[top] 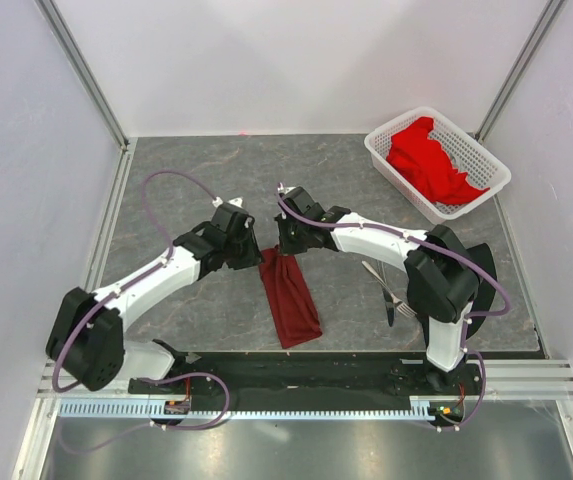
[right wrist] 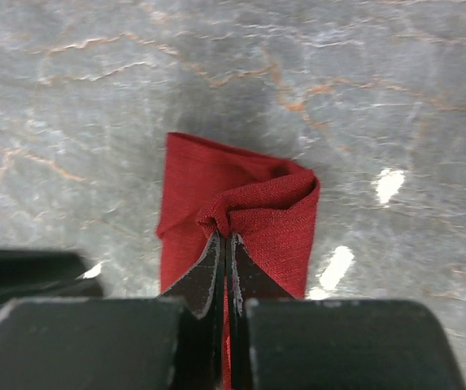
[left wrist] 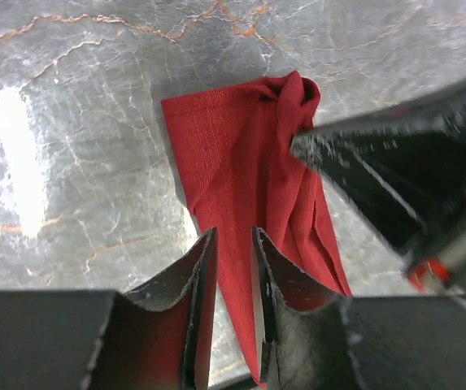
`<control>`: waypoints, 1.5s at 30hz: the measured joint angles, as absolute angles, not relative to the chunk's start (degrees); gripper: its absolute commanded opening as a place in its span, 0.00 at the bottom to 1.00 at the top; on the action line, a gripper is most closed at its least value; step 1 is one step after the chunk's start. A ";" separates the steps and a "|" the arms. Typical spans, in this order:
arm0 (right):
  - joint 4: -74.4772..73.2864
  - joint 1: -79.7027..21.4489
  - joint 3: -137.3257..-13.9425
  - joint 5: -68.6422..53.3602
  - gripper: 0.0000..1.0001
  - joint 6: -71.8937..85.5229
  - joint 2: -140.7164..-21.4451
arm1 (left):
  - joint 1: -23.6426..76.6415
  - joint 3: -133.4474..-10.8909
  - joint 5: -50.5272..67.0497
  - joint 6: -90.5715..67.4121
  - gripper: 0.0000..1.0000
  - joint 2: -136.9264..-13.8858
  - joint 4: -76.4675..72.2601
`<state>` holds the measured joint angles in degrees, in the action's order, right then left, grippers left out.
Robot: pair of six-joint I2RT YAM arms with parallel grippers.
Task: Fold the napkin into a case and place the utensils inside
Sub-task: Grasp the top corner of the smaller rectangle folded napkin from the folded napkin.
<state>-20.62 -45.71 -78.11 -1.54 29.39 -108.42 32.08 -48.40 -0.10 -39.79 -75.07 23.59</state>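
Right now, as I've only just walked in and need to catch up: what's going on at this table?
A dark red napkin, already a narrow strip, is being folded on the table. The right pincer is shut on the cloth's bunched far end. The left pincer hovers over the napkin beside it, jaws slightly apart. The fork and knife lie on the table off to the right, not yet tucked in.

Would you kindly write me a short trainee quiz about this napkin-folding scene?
1. True or false: the right claw is shut on the napkin's far end.
2. Where do the utensils lie? A under the napkin; B on the table, right of the napkin; C on top of the napkin.
3. Fill in: the white basket holds ___ cloth.
Key: 1 true; 2 B; 3 red.
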 measured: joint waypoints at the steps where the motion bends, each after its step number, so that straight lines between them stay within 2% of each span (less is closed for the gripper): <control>1: -20.51 -45.74 -78.11 -1.98 0.00 29.58 -108.42 | 32.49 -48.82 -0.75 -39.46 0.30 -76.25 23.46; 15: -19.77 -45.47 -77.80 -5.80 0.00 31.62 -108.42 | 40.53 -53.52 -12.56 -34.30 0.25 -87.94 23.51; 33: -18.39 -44.82 -76.53 -7.73 0.00 32.80 -108.42 | 41.60 -54.70 -17.39 -33.08 0.30 -92.88 23.33; 36: -18.31 -44.80 -76.34 -7.75 0.00 32.91 -108.42 | 41.60 -54.72 -17.50 -33.08 0.29 -93.54 22.96; 40: -18.13 -44.71 -76.25 -7.86 0.00 33.04 -108.42 | 41.60 -55.05 -17.50 -33.08 0.19 -94.48 22.61; 45: -17.78 -44.77 -76.25 -8.27 0.00 33.04 -108.42 | 41.63 -55.13 -17.54 -33.10 0.11 -94.56 22.33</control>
